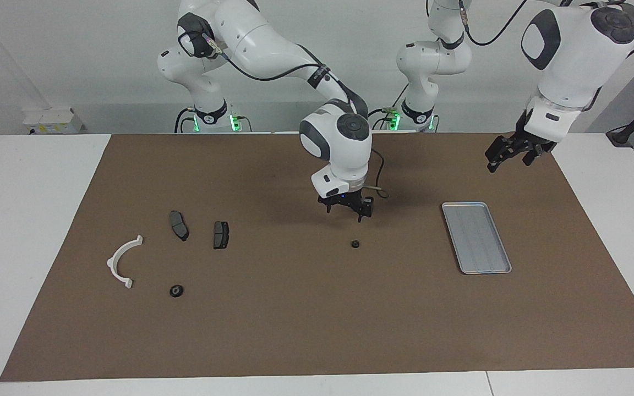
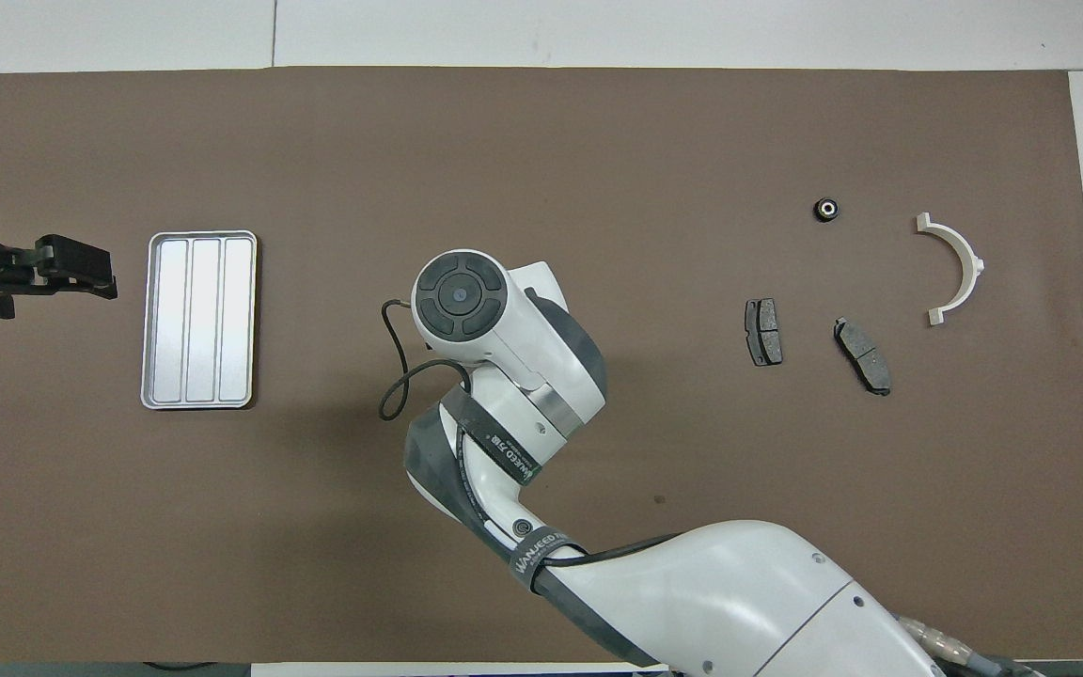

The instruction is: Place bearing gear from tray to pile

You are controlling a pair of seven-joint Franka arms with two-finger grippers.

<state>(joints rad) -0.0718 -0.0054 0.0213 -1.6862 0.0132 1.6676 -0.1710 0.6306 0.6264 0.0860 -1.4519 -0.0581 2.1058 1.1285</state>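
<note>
A small black bearing gear (image 1: 355,243) lies on the brown mat, between the tray and the pile. My right gripper (image 1: 345,213) hangs open and empty just above it and apart from it; in the overhead view the right arm's hand hides this gear. A second bearing gear (image 1: 176,291) (image 2: 826,209) lies by the pile. The pile is a white half-ring bracket (image 1: 121,261) (image 2: 955,268) and two dark brake pads (image 1: 179,225) (image 1: 220,235). The silver ribbed tray (image 1: 476,236) (image 2: 200,320) holds nothing. My left gripper (image 1: 510,160) (image 2: 90,268) waits open in the air beside the tray.
The brown mat (image 1: 317,330) covers most of the white table. A thin cable (image 2: 396,367) loops from the right arm's wrist over the mat. The right arm's forearm reaches across the mat from its own end of the table.
</note>
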